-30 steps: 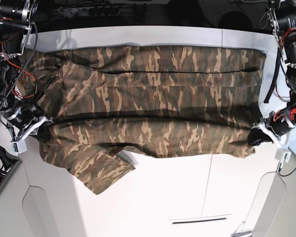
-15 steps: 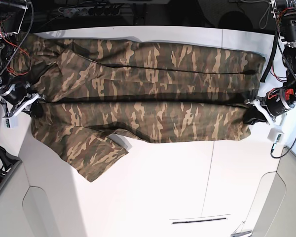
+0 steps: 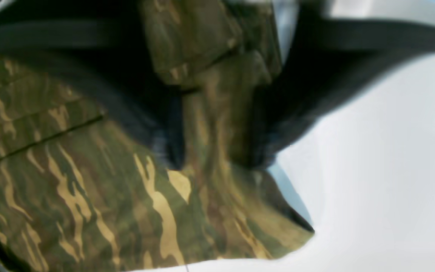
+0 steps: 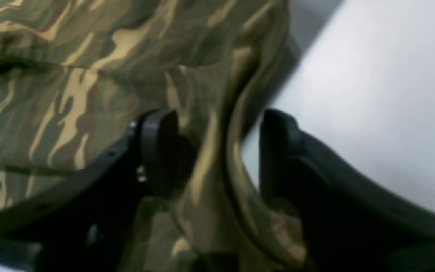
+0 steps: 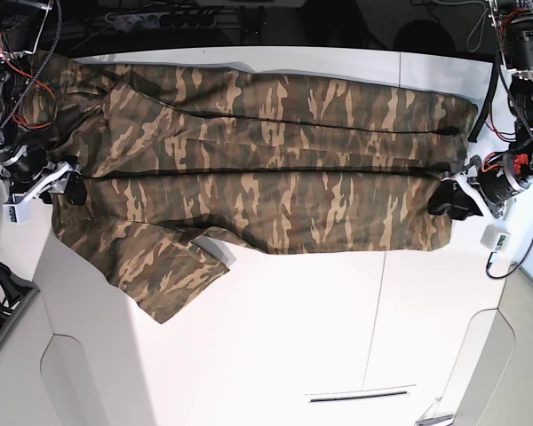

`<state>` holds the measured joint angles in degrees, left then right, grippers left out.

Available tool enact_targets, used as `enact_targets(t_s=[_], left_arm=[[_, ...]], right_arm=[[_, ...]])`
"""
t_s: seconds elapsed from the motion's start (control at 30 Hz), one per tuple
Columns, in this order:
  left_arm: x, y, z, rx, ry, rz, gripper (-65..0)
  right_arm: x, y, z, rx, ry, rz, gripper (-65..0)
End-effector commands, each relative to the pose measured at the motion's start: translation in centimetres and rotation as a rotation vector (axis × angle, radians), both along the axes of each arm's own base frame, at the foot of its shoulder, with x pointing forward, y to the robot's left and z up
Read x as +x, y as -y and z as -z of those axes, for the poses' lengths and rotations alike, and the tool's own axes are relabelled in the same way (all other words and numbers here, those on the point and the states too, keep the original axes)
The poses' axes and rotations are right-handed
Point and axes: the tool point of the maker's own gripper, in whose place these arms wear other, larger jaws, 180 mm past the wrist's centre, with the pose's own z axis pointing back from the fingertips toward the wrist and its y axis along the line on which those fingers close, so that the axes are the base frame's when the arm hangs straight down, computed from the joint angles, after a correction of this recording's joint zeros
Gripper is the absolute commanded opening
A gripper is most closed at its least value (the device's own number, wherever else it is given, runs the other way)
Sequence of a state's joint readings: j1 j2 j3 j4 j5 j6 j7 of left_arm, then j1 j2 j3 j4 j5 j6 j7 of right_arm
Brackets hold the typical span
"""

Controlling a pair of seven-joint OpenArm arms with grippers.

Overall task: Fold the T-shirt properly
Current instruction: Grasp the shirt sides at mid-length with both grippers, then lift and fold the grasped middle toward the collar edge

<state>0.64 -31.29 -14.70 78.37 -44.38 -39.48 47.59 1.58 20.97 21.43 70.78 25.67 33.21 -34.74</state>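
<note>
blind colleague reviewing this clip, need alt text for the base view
A camouflage T-shirt lies spread lengthwise across a white table, one sleeve trailing toward the near left. The right gripper and the left gripper sit at its opposite ends, both with jaws apart around the fabric.

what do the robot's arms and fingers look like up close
Both arms are black metal with exposed red and black cables. The left gripper and right gripper have white mounts and a small white box at the wrist. In the wrist views the fingers are matte black, curved, with rounded pads.
</note>
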Motion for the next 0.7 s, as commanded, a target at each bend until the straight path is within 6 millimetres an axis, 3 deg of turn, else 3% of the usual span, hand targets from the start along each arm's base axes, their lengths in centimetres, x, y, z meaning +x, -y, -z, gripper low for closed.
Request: enact_targets(t_s=[0.0,0.13,0.37,0.67], left_arm=[[0.9,-0.5,-1.7,0.009,0.054,0.006,-30.0],[1.2,-1.3,-2.5,-0.006,0.082,-0.023,-30.0],[2.3,-5.1,-6.2,-0.031,0.21,-0.153,-30.0],[3.9,-6.9,-7.0,0.045,0.287,-0.238,-30.0]], right_arm=[[0.8,0.9,-1.3,-0.016,0.036,0.007,-29.4],[1.1,1.6,-2.2,0.027,0.07,0.049,-29.4],[1.7,4.4,-4.5,0.074,0.159,0.156,-29.4],[4.9,4.8,-7.7,0.074,0.257,0.164,-29.4]])
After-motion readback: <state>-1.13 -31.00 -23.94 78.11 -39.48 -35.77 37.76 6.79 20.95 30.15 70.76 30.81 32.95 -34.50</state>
